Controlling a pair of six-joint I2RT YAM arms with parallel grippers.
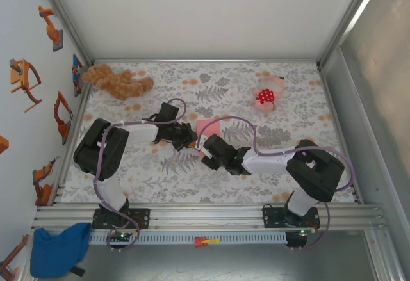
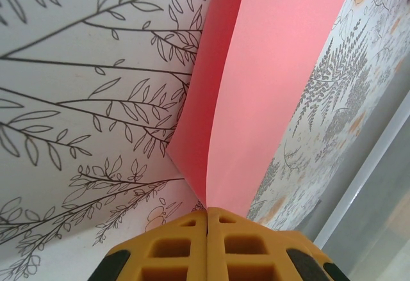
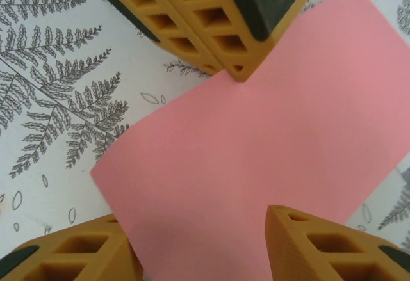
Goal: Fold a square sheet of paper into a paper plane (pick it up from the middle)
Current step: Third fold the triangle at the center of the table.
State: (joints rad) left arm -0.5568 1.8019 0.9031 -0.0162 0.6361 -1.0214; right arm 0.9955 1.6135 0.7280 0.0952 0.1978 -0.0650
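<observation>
The square sheet of paper [image 1: 209, 127] is salmon pink and sits mid-table on the leaf-patterned cloth. My left gripper [image 1: 187, 137] is shut on its edge, its yellow jaws pressed together [image 2: 208, 212], and the sheet [image 2: 256, 102] rises from them in a bent, folded-up flap. In the right wrist view the sheet [image 3: 256, 153] spreads between the two fingers of my right gripper [image 3: 198, 255], which stand wide apart, one on each side of it. The left gripper [image 3: 225, 70] pinches the sheet's far edge there. A paper plane is out of view.
A brown plush toy [image 1: 118, 82] lies at the back left and a pink plush with a red dotted patch [image 1: 267, 95] at the back right. A blue cloth [image 1: 61, 249] sits below the front rail [image 1: 205, 217]. Metal frame posts border the table.
</observation>
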